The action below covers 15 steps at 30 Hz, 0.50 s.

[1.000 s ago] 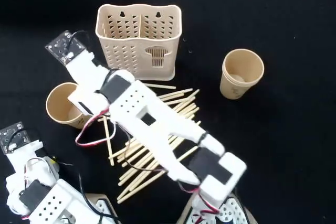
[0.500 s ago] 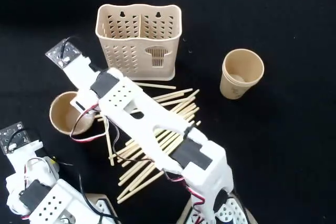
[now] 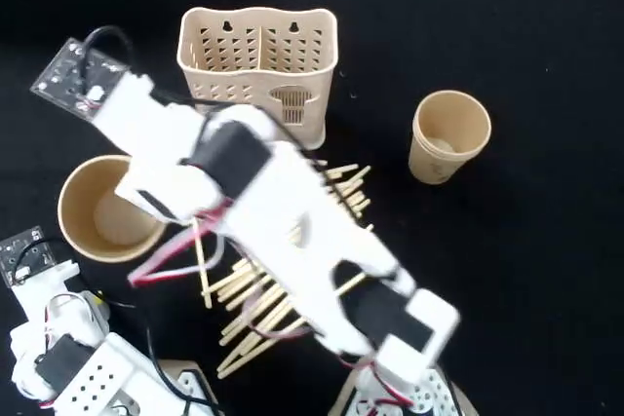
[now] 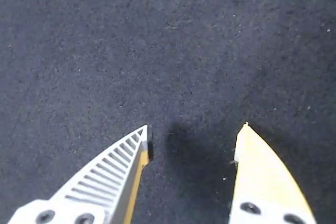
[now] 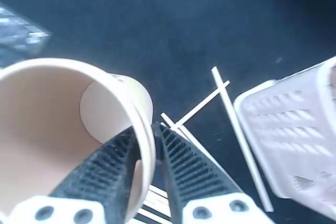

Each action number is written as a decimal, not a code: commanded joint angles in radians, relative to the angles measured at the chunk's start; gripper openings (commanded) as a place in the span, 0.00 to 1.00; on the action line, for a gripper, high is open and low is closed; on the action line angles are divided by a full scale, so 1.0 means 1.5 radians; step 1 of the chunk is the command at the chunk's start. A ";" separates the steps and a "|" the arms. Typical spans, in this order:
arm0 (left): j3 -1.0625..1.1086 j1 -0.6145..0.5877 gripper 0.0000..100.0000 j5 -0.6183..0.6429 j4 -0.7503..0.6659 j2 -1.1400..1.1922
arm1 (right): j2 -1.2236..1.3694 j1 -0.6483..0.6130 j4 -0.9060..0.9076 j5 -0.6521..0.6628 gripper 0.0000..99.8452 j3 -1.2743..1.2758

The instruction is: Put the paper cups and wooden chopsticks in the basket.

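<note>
The black cloth-covered counter (image 3: 546, 270) carries everything but the cup in the right claw. The white right arm (image 3: 283, 221) stretches slantwise across it and hides much of the loose pile of pale wooden chopsticks (image 3: 255, 314). Their ends poke out on either side of the arm, behind the right claw (image 5: 148, 128).

That claw is closed narrow on the rim of a tan paper cup (image 3: 97, 216), one finger inside the wall and one outside. The cup's open mouth faces the high camera. Its base is clear of the counter.

Near this claw, off to one side, stands the beige perforated plastic basket (image 3: 258, 75), upright. A few stray chopsticks lie between it and the claw. The arm blocks the basket's lower front corner.

A second tan paper cup (image 3: 448, 135) stands upright, well apart from the right claw, on the far side of the basket. The faint print on its wall is too small to read.

The left arm (image 3: 68, 362) sits at the counter's near corner, cut off by the edge. The left claw (image 4: 194, 129) is spread wide above bare cloth.
</note>
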 commanded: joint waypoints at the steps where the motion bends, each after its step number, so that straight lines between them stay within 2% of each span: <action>1: 0.011 -0.001 0.27 0.003 0.004 -0.006 | -0.105 0.034 0.059 0.029 0.01 -0.060; 8: 0.011 -0.001 0.27 0.003 0.004 -0.006 | -0.262 0.289 0.072 0.030 0.01 -0.022; 15: 0.011 -0.001 0.27 0.003 0.004 -0.006 | -0.326 0.618 0.062 0.062 0.01 0.057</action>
